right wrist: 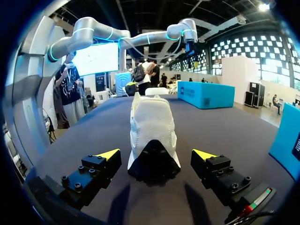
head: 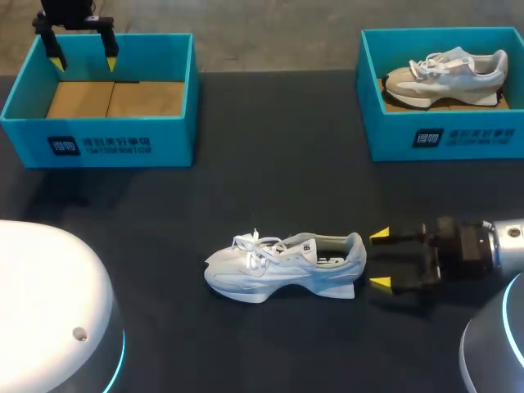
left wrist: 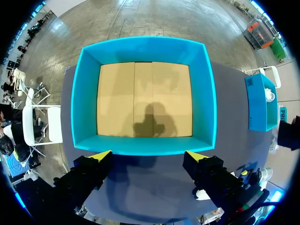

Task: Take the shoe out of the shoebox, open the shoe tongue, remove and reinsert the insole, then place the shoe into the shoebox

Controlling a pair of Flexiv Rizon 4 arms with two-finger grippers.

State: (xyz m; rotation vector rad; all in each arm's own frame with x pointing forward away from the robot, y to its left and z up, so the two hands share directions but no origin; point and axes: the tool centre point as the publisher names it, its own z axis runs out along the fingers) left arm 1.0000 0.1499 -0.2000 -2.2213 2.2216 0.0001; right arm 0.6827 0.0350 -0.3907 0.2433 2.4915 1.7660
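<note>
Nearest the head camera lie the white rounded arm housings [head: 49,303], and just beyond them a pale grey lace-up sneaker [head: 282,266] stands upright on the dark matte table [head: 270,147], its heel just ahead of the right gripper [head: 381,259], whose fingers are spread and touch nothing. At the far left the left gripper [head: 82,51], also spread, hangs over an empty teal cardboard shoebox [head: 98,135]. A second teal shoebox [head: 393,123] at the far right holds a beige sneaker [head: 446,74]. Only the left wrist view looks straight down between the left gripper [left wrist: 149,155] tips into the empty shoebox [left wrist: 84,93], showing a brown floor of flat flaps with seams. The second shoebox [left wrist: 260,108] sits off to the side, and a pale scrap in it is probably the beige sneaker. Only the right wrist view shows the grey sneaker [right wrist: 152,126] end on: a stitched white heel over a black sole block, with a gap to either finger of the right gripper [right wrist: 159,154].
</note>
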